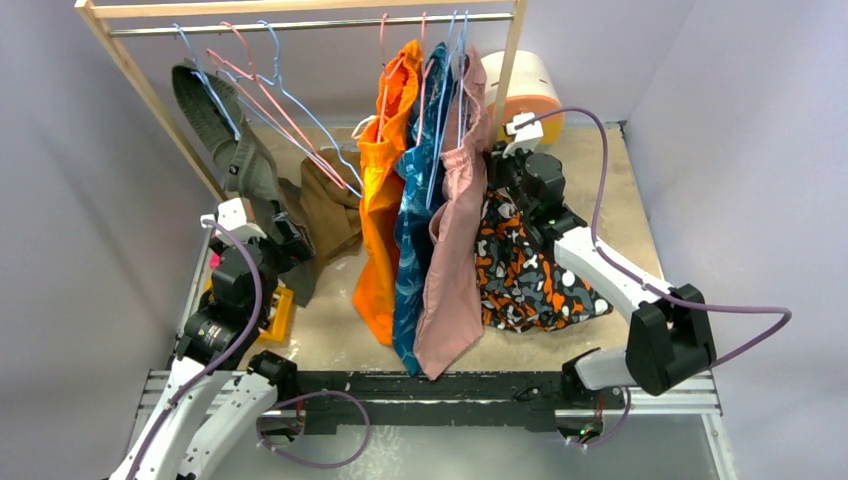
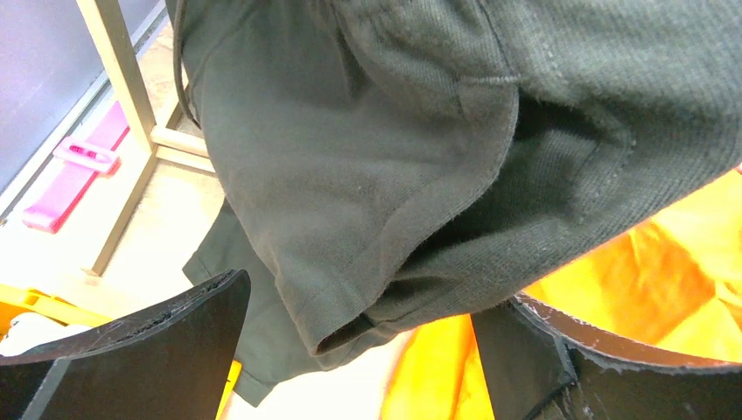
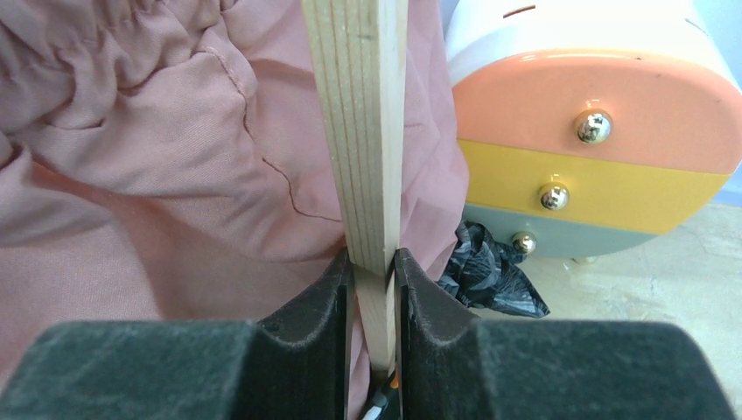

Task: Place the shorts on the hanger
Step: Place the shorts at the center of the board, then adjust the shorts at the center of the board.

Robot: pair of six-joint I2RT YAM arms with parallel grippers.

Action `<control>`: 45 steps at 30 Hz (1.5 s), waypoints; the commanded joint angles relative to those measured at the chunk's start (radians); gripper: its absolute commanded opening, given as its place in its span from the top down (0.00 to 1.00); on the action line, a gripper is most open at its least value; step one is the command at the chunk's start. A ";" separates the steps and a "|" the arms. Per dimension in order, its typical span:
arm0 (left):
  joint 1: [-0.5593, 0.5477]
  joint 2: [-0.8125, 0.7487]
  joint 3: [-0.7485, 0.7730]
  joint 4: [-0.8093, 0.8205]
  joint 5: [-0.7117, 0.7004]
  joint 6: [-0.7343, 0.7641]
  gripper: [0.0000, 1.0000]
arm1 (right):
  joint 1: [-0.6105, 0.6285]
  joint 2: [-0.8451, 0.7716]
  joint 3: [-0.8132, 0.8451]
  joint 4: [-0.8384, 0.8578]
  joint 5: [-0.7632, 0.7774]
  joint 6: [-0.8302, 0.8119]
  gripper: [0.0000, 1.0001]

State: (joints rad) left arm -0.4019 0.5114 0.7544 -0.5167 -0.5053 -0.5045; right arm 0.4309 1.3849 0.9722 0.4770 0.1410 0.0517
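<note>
The shorts [image 1: 535, 275], printed in orange, black, grey and white, lie under my right gripper [image 1: 508, 165], spread on the table at the right. In the right wrist view the jaws of that gripper [image 3: 373, 289] are nearly together, with a scrap of the printed shorts [image 3: 390, 381] low in the gap and the rack's wooden post [image 3: 359, 131] between the jaws. An empty light-blue hanger [image 1: 279, 70] hangs on the rail at the left among pink ones. My left gripper [image 1: 290, 238] [image 2: 381, 293] is wide open and holds nothing. A dark grey garment's hem [image 2: 350, 332] hangs in front of it.
On the rail hang a grey garment [image 1: 235, 150], orange shorts [image 1: 385, 200], a blue patterned garment [image 1: 412, 230] and dusty-pink shorts [image 1: 455, 240]. A brown garment [image 1: 325, 200] lies behind the left arm. A drawer unit [image 1: 530, 85] stands at the back right with a black bag [image 3: 490, 271] at its foot.
</note>
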 commanded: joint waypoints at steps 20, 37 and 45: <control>-0.003 -0.017 0.002 0.039 -0.021 0.012 0.06 | -0.009 -0.438 0.044 -0.762 0.057 0.307 0.18; -0.003 -0.029 -0.002 0.038 -0.026 0.006 0.07 | 0.143 -0.457 -0.050 -0.906 -0.194 0.394 0.34; -0.003 -0.033 -0.001 0.038 -0.024 0.006 0.07 | 0.211 -0.394 -0.220 -0.768 0.004 0.606 0.39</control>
State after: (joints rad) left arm -0.4019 0.4866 0.7544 -0.5171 -0.5236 -0.5049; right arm 0.6434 0.9768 0.8211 -0.3759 0.0345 0.5323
